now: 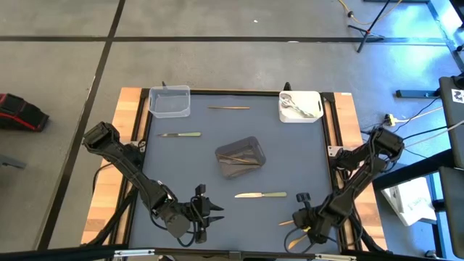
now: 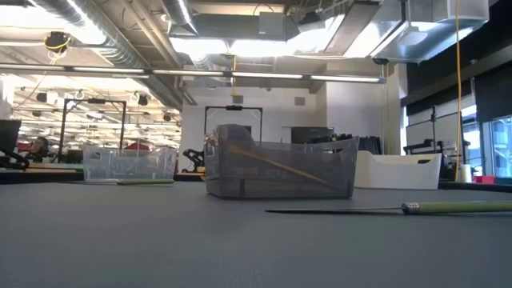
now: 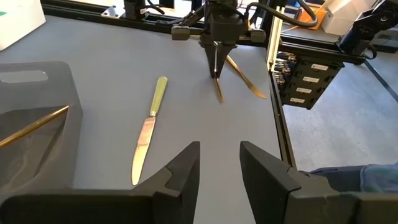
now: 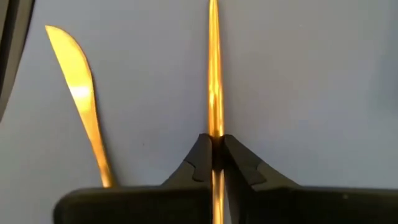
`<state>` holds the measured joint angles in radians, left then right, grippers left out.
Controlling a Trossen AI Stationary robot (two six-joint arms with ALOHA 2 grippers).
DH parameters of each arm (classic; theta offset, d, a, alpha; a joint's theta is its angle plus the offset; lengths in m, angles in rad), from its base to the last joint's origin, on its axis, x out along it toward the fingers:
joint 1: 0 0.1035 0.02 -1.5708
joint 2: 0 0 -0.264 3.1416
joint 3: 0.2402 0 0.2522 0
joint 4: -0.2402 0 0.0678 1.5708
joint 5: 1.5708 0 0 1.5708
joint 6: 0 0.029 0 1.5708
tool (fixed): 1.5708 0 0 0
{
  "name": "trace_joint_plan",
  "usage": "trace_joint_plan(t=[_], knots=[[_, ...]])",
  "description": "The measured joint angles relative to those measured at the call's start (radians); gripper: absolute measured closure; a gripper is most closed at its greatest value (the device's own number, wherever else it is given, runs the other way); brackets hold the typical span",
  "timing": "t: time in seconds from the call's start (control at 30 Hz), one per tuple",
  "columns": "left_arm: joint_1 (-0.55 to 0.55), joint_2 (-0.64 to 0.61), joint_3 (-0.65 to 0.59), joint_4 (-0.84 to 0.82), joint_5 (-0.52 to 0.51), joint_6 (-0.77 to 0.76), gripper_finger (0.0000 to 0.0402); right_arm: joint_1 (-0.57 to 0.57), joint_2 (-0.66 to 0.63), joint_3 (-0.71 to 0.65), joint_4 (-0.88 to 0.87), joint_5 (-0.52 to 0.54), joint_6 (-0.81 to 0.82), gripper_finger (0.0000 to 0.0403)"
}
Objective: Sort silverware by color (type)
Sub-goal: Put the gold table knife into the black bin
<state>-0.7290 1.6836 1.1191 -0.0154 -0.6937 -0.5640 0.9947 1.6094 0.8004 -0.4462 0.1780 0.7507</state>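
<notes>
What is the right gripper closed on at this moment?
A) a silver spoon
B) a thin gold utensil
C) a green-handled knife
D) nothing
B: in the right wrist view the right gripper pinches a thin gold utensil between its fingertips, with a gold knife lying loose beside it.

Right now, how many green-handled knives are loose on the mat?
2: one knife lies on the left, below the clear tub; the other knife lies below the grey tub. Tub contents could hide more.
</notes>
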Motion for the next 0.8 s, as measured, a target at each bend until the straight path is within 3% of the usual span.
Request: trace_joint_plan(t=[0.37,0.8], knots=[[-0.006,0.000,0.000,0.000,0.000,0.014,0.0292,-0.053,-0.001,0.155,-0.226,0.042,-0.079,0.0397],[-0.007,0.000,0.000,0.000,0.008,0.025,0.0292,-0.236,-0.014,0.250,-0.220,0.117,-0.354,0.0398]])
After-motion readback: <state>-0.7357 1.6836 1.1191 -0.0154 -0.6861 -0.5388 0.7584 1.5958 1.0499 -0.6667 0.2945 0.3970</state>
